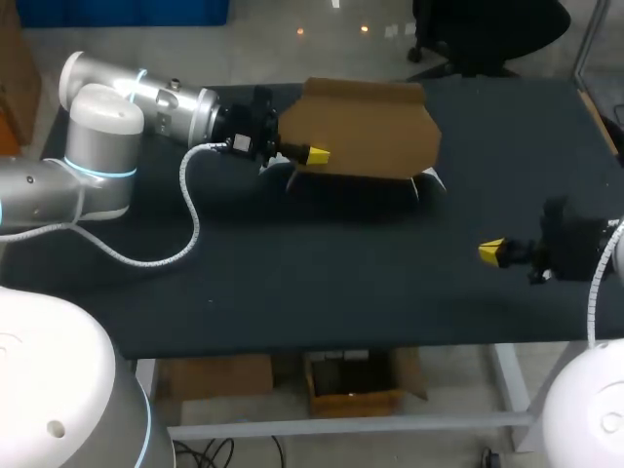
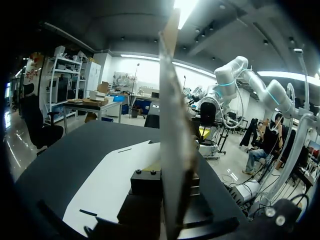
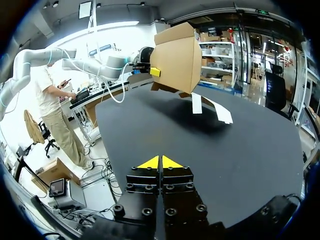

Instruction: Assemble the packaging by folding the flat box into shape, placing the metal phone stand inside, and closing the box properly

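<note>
- Where the box (image 1: pixel 366 132) hangs at upper centre, the left gripper (image 1: pixel 314 155) pinches its edge, one tip hidden behind cardboard.
- At right, the right gripper (image 1: pixel 492 252) has its tips pressed together.

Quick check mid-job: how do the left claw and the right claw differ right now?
The left claw is shut on the cardboard box, holding it raised above the table; the right claw is shut on nothing, yellow tips pressed together. The left claw is at the box's left edge; the right claw hangs near the table's right side, well apart from the box. Both have yellow tips.
</note>
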You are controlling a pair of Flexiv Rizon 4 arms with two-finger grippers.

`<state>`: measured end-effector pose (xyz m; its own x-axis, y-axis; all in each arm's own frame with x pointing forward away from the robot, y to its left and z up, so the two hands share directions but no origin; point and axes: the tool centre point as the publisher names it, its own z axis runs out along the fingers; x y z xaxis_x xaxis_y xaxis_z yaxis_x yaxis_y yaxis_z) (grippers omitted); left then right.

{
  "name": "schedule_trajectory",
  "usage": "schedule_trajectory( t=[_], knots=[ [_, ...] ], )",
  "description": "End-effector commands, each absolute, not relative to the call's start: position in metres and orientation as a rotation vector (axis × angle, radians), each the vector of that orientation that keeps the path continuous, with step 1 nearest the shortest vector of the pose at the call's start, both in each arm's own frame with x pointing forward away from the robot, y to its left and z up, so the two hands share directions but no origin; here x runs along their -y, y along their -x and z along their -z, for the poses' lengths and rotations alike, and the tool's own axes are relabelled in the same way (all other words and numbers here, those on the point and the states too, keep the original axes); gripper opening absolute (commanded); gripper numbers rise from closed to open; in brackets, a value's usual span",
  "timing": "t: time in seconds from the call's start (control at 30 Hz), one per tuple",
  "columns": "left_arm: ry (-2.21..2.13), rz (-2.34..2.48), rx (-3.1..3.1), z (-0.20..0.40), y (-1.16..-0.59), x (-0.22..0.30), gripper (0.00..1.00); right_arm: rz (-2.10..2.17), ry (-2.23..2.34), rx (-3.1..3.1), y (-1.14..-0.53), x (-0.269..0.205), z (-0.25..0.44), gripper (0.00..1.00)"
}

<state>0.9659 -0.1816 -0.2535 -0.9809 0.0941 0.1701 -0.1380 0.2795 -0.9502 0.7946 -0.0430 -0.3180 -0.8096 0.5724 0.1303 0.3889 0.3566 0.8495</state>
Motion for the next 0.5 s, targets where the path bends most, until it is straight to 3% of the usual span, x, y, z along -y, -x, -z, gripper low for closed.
schedule_trajectory(
  t=[0.03,0.07,0.5],
  knots=[
    [-0.04,-1.776,2.352,0.2534,-0.9656,0.1814,0.0,-1.459,-0.875,-2.402,-0.7867,0.0479,0.3191,0.56],
    [-0.04,-1.776,2.352,0.2534,-0.9656,0.1814,0.0,-1.459,-0.875,-2.402,-0.7862,0.0482,0.3196,1.0],
    [-0.04,-1.776,2.352,0.2534,-0.9656,0.1814,0.0,-1.45,-0.849,-2.393,-0.7805,0.052,0.3173,1.0]
  ],
)
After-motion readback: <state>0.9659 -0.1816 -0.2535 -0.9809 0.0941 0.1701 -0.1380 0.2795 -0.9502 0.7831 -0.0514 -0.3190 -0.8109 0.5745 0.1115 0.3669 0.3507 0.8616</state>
